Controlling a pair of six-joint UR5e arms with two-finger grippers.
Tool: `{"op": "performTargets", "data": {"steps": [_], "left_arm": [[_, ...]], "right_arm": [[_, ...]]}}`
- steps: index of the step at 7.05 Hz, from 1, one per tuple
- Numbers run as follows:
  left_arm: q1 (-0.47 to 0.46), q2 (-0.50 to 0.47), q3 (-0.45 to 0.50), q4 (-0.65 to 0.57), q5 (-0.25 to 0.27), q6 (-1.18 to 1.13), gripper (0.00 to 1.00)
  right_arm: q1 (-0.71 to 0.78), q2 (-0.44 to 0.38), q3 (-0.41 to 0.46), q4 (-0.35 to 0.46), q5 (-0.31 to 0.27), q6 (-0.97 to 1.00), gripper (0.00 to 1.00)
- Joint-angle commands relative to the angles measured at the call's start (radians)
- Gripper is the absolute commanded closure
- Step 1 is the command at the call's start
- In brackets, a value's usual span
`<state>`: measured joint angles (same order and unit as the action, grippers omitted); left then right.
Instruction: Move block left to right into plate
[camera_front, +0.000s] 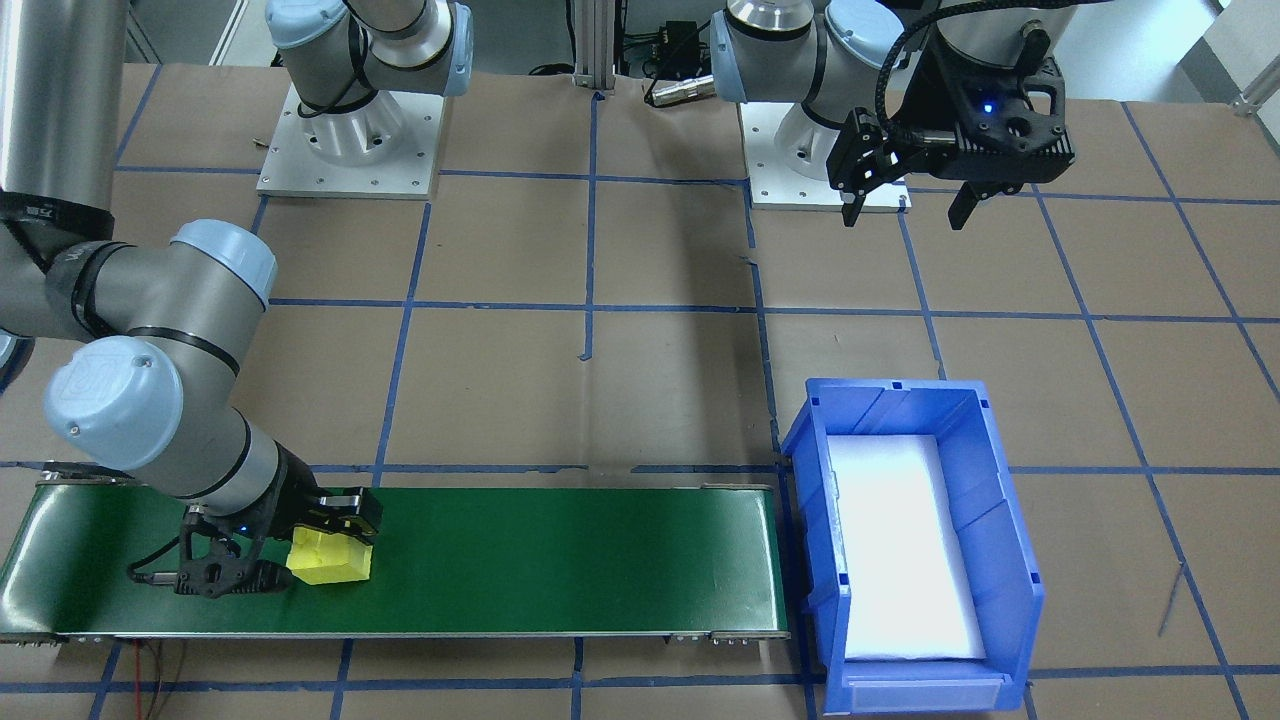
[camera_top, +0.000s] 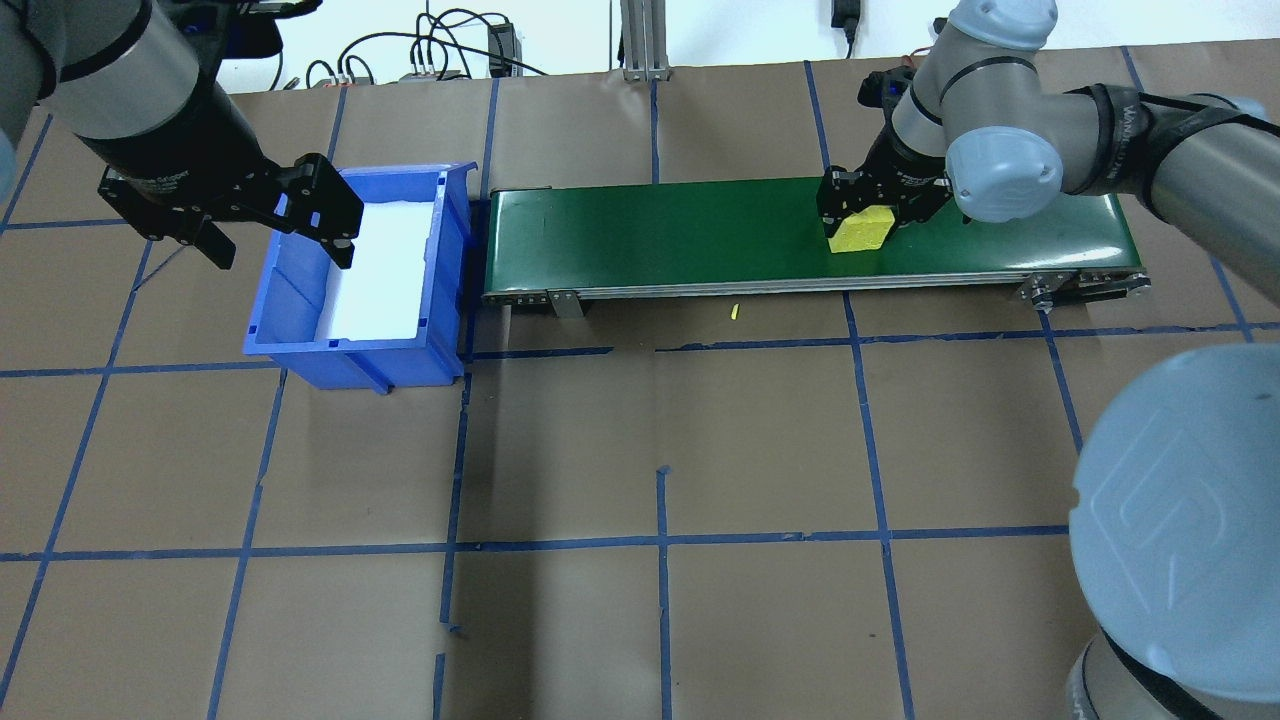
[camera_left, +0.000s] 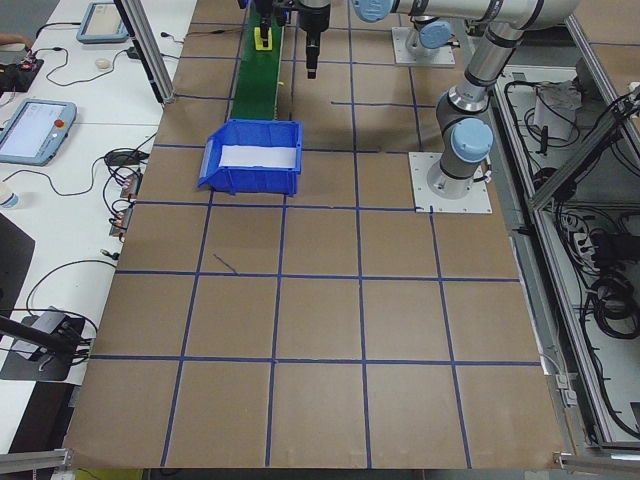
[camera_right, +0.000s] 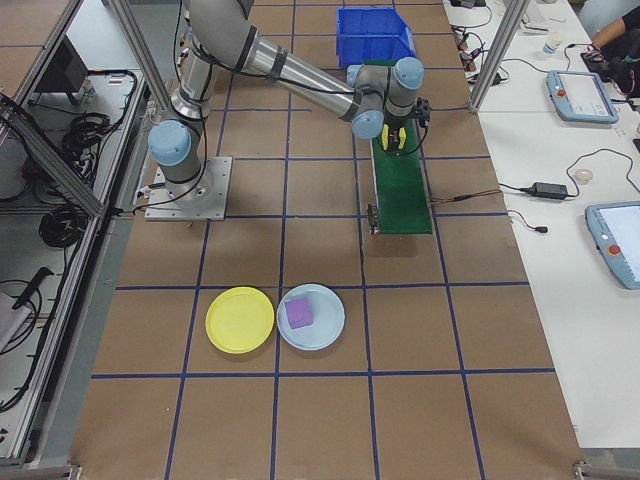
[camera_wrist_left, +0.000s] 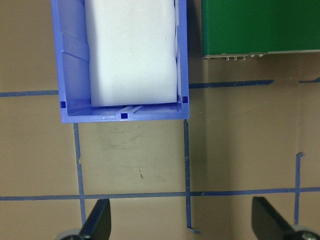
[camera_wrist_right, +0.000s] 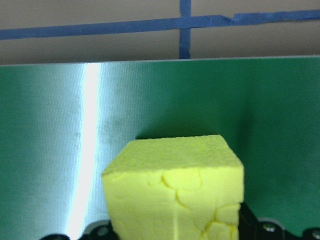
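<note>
Seeing my right end effector (camera_front: 318, 548) closed on yellow block (camera_front: 329, 556) on green belt (camera_front: 560, 560), left end effector (camera_top: 278, 225) wide, plates (camera_right: 275, 320) only in right side view

— How many blocks do you see from where you sit?

— I count two. One yellow block (camera_front: 330, 557) on the green belt (camera_front: 560, 560), and one purple block (camera_right: 299, 313) on a plate.

— And plates?

— Two plates. One yellow plate (camera_right: 240, 319) and one light blue plate (camera_right: 325, 330), side by side on the desk (camera_top: 640, 480).

— Any boxes?

— One blue bin (camera_top: 300, 310), with one white foam pad (camera_top: 375, 275) in it. There is one belt.

— How many arms do I have?

— Two arms, with one hand each: the left hand (camera_top: 275, 228) and the right hand (camera_top: 862, 205). At the side I also see tablets, two in the right side view (camera_right: 578, 95) and two in the left side view.
</note>
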<state>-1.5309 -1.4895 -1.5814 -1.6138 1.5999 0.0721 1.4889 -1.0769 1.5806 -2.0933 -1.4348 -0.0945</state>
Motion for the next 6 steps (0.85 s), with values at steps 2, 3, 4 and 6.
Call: {"op": "performTargets", "data": {"steps": [2,3,4,6], "left_arm": [[0.000,0.000,0.000,0.000,0.000,0.000,0.00],[0.000,0.000,0.001,0.000,0.002,-0.002,0.00],[0.000,0.000,0.001,0.000,0.000,-0.002,0.00],[0.000,0.000,0.001,0.000,0.000,-0.002,0.00]], "right_arm": [[-0.047,-0.142,0.051,0.082,-0.314,-0.263,0.60],[-0.155,-0.241,0.132,0.105,-0.346,-0.378,0.67],[-0.296,-0.321,0.218,0.120,-0.348,-0.541,0.67],[-0.652,-0.364,0.297,0.107,-0.337,-0.887,0.77]]}}
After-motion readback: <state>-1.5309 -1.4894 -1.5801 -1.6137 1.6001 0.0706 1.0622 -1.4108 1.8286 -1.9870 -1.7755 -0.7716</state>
